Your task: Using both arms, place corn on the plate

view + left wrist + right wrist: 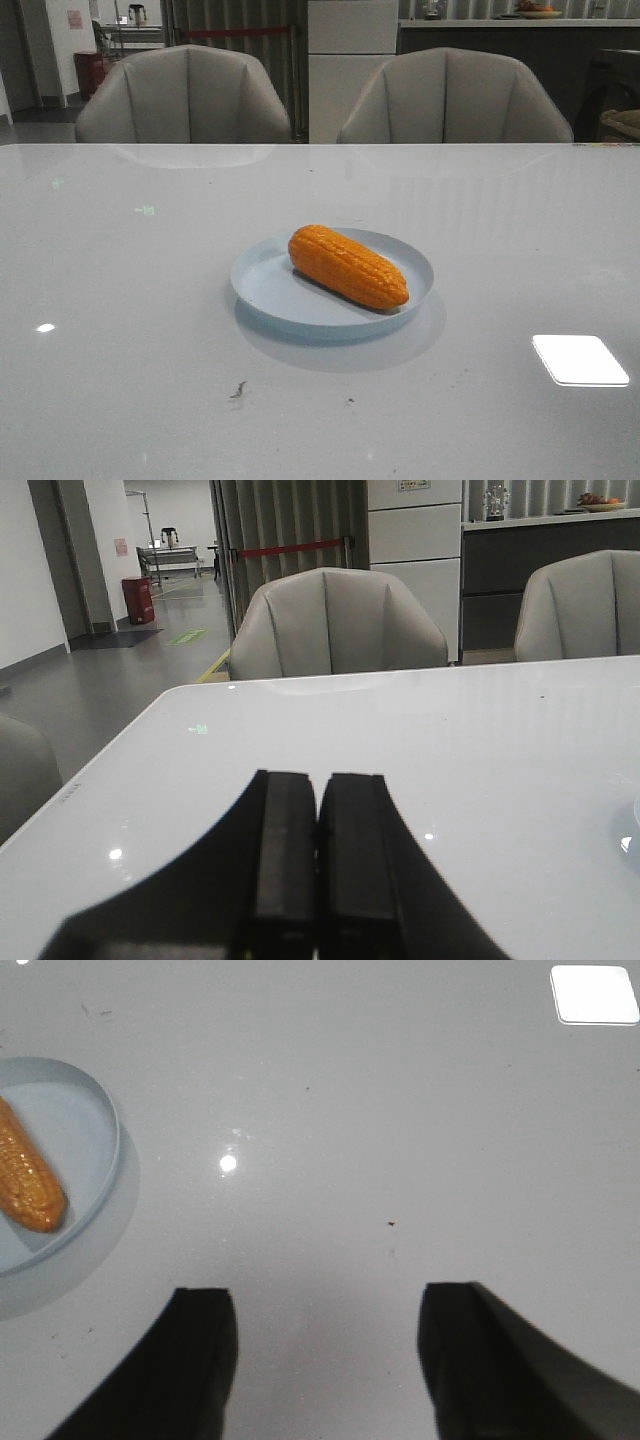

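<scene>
The orange-yellow corn (348,265) lies diagonally inside the pale blue plate (262,290) at the middle of the table. No arm shows in the front view. In the right wrist view the corn's tapered end (28,1182) and part of the plate (95,1125) appear off to one side; my right gripper (330,1305) stands open over bare tabletop, apart from the plate. My left gripper (318,790) is shut with its pads pressed together and nothing between them, held well above the table. A sliver of the plate's rim (636,812) shows at the edge of that view.
Two grey upholstered chairs (183,95) (455,97) stand behind the table's far edge. A bright rectangular light reflection (580,359) lies on the glossy tabletop at front right. Small dark specks (238,390) mark the surface in front of the plate.
</scene>
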Robot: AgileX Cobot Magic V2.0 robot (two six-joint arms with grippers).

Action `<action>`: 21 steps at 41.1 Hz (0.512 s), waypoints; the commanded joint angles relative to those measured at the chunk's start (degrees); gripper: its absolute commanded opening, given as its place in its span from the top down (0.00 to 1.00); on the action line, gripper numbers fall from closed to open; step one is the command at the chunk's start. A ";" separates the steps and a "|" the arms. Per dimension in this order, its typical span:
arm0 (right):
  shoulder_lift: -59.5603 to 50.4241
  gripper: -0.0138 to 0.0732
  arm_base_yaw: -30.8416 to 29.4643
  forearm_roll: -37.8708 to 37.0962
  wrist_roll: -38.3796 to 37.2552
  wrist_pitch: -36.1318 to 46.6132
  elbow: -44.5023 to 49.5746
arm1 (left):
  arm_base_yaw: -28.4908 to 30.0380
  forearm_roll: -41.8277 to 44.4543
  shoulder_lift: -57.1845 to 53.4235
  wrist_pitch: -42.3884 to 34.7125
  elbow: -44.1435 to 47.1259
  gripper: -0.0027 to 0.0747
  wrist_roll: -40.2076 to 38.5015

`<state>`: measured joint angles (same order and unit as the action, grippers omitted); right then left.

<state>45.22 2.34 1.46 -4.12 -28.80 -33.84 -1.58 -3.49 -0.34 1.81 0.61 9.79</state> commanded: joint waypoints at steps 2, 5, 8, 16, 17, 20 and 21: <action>-7.03 0.55 -0.21 3.31 0.43 4.36 0.26 | 0.05 -0.50 -1.34 -5.28 2.08 0.84 -0.04; -11.57 0.68 -0.21 4.80 0.43 4.40 1.86 | 0.05 -0.50 -1.34 -5.28 2.08 0.84 -0.04; -16.93 0.79 -0.21 5.88 0.43 4.39 3.62 | 0.05 -0.50 -1.34 -5.28 2.08 0.84 -0.04; -30.55 0.78 -0.21 5.81 0.43 5.55 9.50 | 0.05 -0.50 -1.34 -5.28 2.08 0.84 -0.04; -32.26 0.78 -0.21 5.68 0.43 6.41 10.23 | 0.05 -0.50 -1.34 -5.28 2.08 0.84 -0.04; -36.48 0.78 -0.21 4.71 0.43 9.59 13.65 | 0.05 -0.50 -1.34 -5.28 2.08 0.84 -0.04; -37.88 0.78 -0.21 4.55 0.43 11.01 14.65 | 0.05 -0.50 -1.34 -5.28 2.08 0.84 -0.04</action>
<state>10.32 2.34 6.77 -4.12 -26.10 -20.21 -1.58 -3.49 -0.34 1.81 0.61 9.79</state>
